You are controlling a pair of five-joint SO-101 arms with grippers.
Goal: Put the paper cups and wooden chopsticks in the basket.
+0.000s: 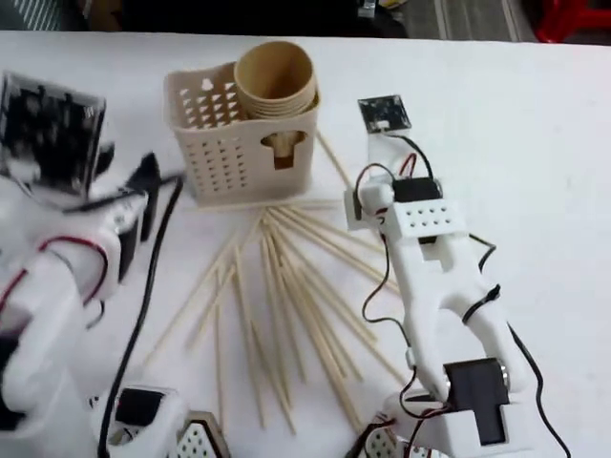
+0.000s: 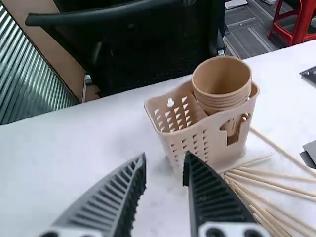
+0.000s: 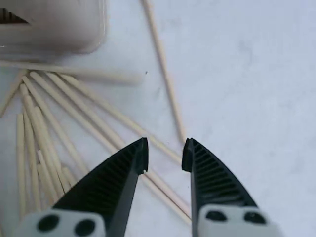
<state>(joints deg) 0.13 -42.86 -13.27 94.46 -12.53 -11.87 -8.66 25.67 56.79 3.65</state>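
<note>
The left gripper hangs narrowly parted and empty just left of the basket, whose right compartment holds stacked paper cups. The right gripper, also narrowly parted and empty, hovers over wooden chopsticks fanned across the tabletop on the basket's near side.

Probably an office or lab, with black chair, red stool, white table.

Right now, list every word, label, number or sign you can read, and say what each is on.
None can be read.
The basket, the paper cups and the wooden chopsticks are plain.
Any marks on the small dark board are too small to read.
</note>
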